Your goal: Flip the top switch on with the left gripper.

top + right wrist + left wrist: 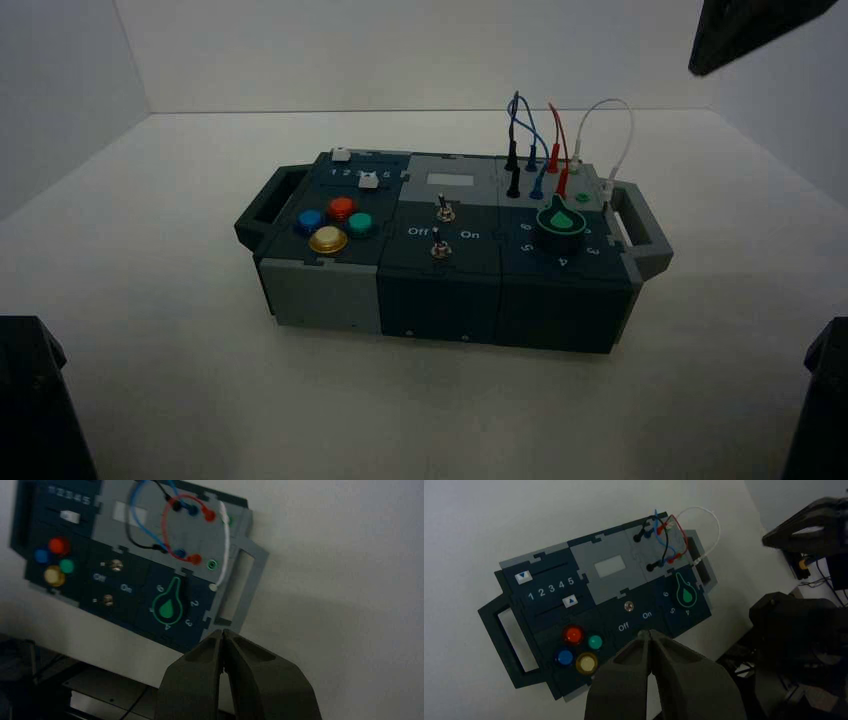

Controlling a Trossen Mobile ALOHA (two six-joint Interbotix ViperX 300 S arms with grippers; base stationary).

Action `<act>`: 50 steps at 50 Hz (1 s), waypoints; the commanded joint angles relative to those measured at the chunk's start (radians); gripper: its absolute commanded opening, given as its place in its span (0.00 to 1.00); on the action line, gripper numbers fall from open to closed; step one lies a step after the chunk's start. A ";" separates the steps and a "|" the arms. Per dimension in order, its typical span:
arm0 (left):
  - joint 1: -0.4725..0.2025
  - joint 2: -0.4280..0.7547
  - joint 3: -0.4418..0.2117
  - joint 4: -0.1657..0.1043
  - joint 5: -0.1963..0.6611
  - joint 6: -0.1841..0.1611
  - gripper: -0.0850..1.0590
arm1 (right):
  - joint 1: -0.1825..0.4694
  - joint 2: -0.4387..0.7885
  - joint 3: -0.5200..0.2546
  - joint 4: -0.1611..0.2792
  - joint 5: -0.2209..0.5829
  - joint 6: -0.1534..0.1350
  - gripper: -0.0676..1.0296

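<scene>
Top switch untouched, left gripper poised to travel

The top switch point(446, 213) sits in the box's middle panel, at twelve o'clock from the lower switch point(441, 250); in the right wrist view its lever tips towards the "Off" side, so the coming push should run towards "On". In the high view the display window point(450, 180) lies at twelve o'clock from it, the coloured buttons point(342, 209) at nine, the green-topped knob point(561, 222) at three; that central seat leaves the lever reachable from the near side, though the lower switch, close by at six, could be knocked by a low approach.

The left gripper point(648, 631) is apart from the switch; the left arm shows at eight o'clock from it in the high view, near the left corner. Its fingers are narrow, tips together with nothing between, which makes a slim wedge apt for nudging so small a lever; the reach would go towards two o'clock, then down beside the lever. The right gripper point(223, 631) idles with its arm at four o'clock from the switch, its tips likewise together, leaving the panel free for the left.
</scene>
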 commanded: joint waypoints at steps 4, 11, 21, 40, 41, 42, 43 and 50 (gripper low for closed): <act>-0.002 0.005 -0.034 0.000 -0.009 -0.006 0.05 | 0.002 0.063 -0.005 -0.005 -0.021 0.020 0.04; -0.003 0.014 -0.037 0.000 -0.009 -0.009 0.05 | 0.002 0.133 0.006 -0.005 -0.055 0.020 0.04; -0.003 0.021 -0.035 -0.002 -0.009 -0.020 0.05 | 0.002 0.227 0.011 0.000 -0.094 0.020 0.04; -0.002 0.025 -0.037 -0.002 -0.009 -0.031 0.05 | 0.006 0.373 -0.005 0.005 -0.161 0.015 0.04; -0.002 0.025 -0.038 -0.002 -0.009 -0.031 0.05 | 0.008 0.383 -0.006 0.006 -0.166 0.015 0.04; -0.003 0.025 -0.038 -0.002 -0.009 -0.031 0.05 | 0.009 0.387 -0.006 0.008 -0.169 0.017 0.04; -0.003 0.025 -0.038 -0.002 -0.009 -0.031 0.05 | 0.011 0.394 -0.008 0.008 -0.173 0.015 0.04; -0.002 0.025 -0.038 -0.002 -0.009 -0.031 0.05 | 0.031 0.440 -0.017 0.021 -0.201 0.014 0.04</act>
